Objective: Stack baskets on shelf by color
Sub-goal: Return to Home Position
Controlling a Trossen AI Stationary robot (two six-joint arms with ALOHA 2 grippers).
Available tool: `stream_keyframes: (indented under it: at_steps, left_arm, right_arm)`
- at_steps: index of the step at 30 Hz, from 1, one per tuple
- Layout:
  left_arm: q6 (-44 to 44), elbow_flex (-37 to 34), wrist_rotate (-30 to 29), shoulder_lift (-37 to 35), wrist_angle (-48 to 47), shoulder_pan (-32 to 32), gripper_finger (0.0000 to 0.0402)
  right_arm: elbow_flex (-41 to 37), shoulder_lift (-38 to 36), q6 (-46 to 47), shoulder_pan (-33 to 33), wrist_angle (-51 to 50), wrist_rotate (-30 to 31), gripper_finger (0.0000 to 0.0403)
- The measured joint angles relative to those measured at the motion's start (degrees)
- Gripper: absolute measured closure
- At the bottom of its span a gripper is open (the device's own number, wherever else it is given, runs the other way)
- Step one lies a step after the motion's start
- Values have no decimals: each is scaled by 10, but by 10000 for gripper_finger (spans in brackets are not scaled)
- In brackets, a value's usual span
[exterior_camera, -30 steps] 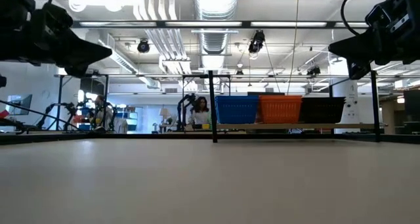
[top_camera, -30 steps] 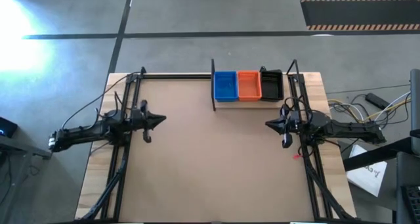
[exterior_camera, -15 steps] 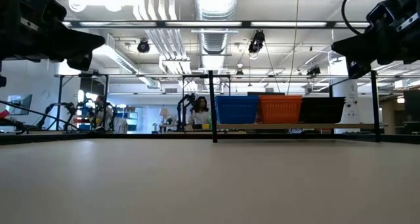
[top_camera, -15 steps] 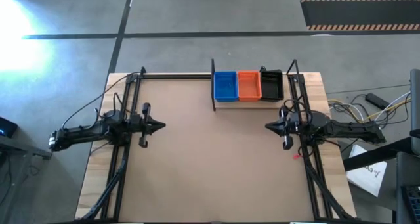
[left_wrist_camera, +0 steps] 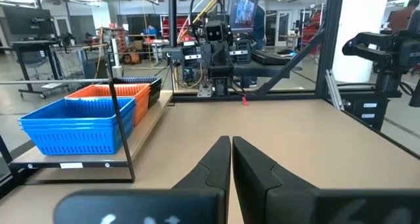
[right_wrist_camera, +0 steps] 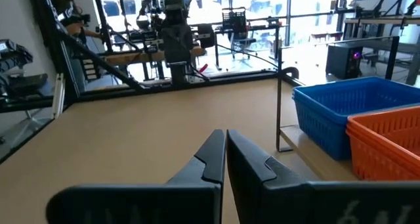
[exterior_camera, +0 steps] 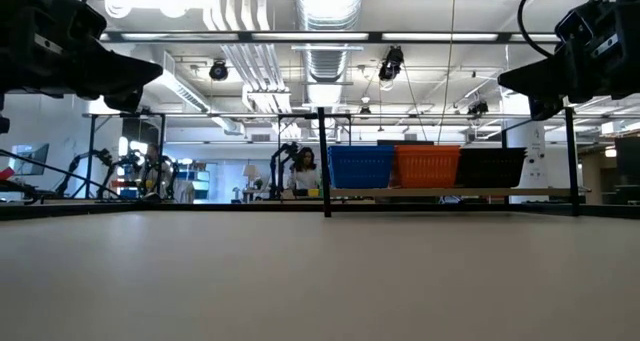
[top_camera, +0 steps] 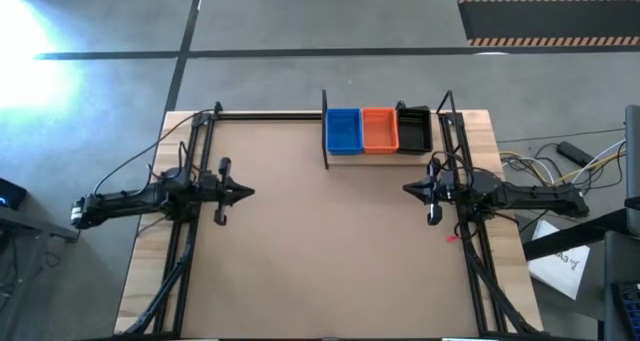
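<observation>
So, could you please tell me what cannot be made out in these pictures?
Baskets per stack: the high view shows only the top blue basket, orange basket and black basket; any beneath are hidden.
Low view: stacked layers are too small to separate.
Right wrist view: the picture's edge cuts off the black basket.

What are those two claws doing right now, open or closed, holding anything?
Left gripper: closed, empty, above the table, left side.
Right gripper: closed, empty, above its right side.
</observation>
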Motion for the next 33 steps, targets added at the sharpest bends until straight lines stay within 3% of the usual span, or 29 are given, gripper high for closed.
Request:
stream_keyframes:
  at_steps: [33]
  left_arm:
    - [0, 0, 0, 9, 3, 0, 401]
  right_arm:
    - [0, 0, 0, 0, 3, 0, 394]
